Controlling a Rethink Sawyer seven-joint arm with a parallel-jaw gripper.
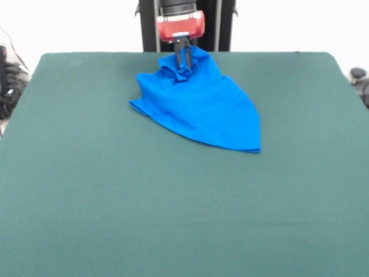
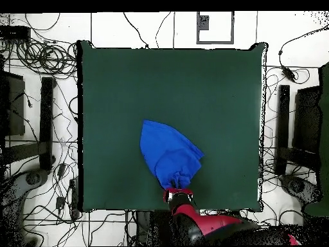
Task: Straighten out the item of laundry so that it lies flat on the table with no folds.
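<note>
The bright blue T-shirt [image 1: 199, 104] lies crumpled on the dark green table [image 1: 173, 202], near the far edge by the robot. It fans out in a folded wedge towards the front right. Its far end is gathered into a bunch. My gripper [image 1: 183, 64] comes down on that bunch with its fingers close together and cloth pinched between them. In the overhead view the shirt [image 2: 167, 154] tapers towards the gripper [image 2: 178, 190] close to the table's [image 2: 193, 83] bottom edge.
The robot's pedestal [image 1: 185, 26] stands just behind the table's far edge. Cables and black stands [image 2: 46, 122] surround the table on the floor at both sides.
</note>
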